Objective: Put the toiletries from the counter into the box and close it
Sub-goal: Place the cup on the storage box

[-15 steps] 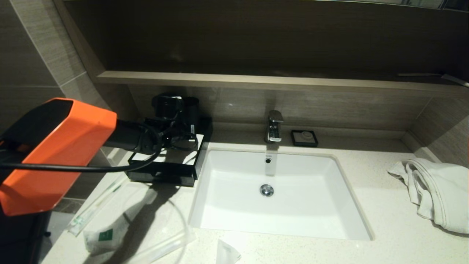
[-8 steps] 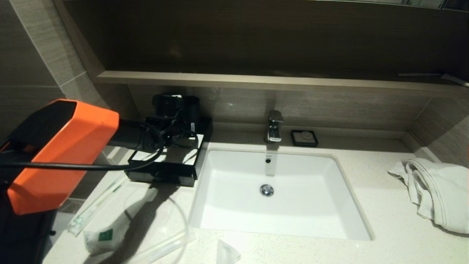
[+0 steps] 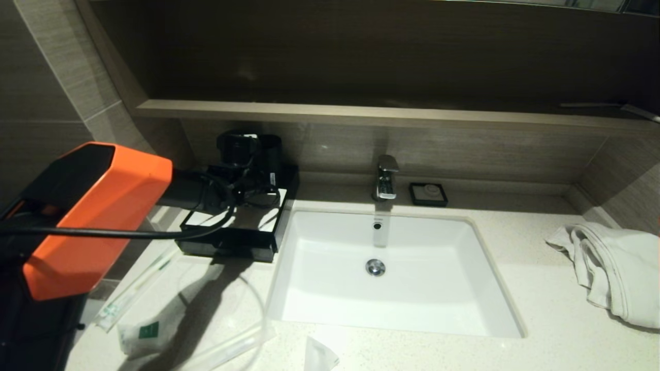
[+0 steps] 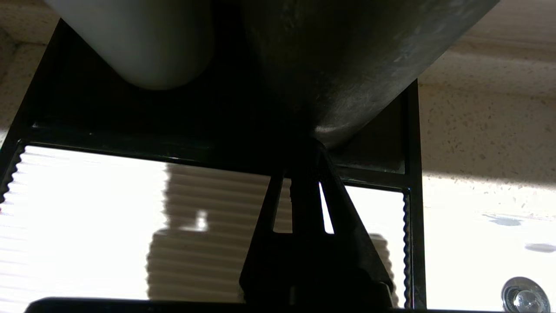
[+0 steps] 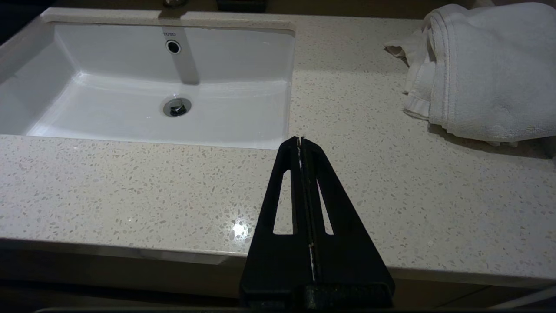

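Here the low black box shows a ribbed white top.

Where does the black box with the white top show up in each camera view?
Head view: black box sits on the counter left of the sink, under the left hand.
Left wrist view: its ribbed white top shows at the lower left.
Right wrist view: not in it.
Shared landmark: the sink drain.
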### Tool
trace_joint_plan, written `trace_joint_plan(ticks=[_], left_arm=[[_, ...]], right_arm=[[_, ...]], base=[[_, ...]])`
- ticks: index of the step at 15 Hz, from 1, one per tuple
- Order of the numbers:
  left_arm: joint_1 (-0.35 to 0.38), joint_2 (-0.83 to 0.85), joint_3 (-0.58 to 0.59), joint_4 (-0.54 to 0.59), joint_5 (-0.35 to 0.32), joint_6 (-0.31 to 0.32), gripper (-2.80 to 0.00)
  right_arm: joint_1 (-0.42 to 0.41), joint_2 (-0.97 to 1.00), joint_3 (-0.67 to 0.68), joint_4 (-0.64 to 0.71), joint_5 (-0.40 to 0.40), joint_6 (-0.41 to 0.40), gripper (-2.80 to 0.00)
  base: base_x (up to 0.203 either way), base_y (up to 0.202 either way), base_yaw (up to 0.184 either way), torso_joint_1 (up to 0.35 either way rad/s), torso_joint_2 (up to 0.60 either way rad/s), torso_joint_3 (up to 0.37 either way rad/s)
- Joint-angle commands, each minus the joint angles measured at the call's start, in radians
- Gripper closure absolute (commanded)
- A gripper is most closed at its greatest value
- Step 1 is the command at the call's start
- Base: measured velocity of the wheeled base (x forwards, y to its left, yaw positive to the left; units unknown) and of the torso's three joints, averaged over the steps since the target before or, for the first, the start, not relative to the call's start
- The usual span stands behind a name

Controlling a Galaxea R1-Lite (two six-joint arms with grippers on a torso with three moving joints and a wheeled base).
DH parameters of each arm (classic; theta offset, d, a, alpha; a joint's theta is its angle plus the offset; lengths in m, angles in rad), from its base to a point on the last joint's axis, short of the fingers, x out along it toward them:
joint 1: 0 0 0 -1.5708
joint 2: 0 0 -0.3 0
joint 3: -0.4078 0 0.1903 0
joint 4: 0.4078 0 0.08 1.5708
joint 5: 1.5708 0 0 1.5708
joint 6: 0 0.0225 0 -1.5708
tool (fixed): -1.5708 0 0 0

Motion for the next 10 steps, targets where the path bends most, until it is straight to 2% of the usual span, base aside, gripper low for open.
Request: trace_joint_plan(ticks=[1, 10], left_arm=[[0.000, 0.005, -0.007, -0.002, 0.001, -0.001, 0.00], [0.000, 0.043, -0.056, 0.006, 0.001, -0.003, 0.00]], right_arm=[[0.000, 0.000, 0.000, 0.000, 0.000, 0.000, 0.00], [0.000, 0.000, 0.000, 0.000, 0.000, 0.000, 0.00]], base=[[0.000, 0.000, 0.000, 0.000, 0.00, 0.000], [0.000, 0.000, 0.000, 0.000, 0.00, 0.000]])
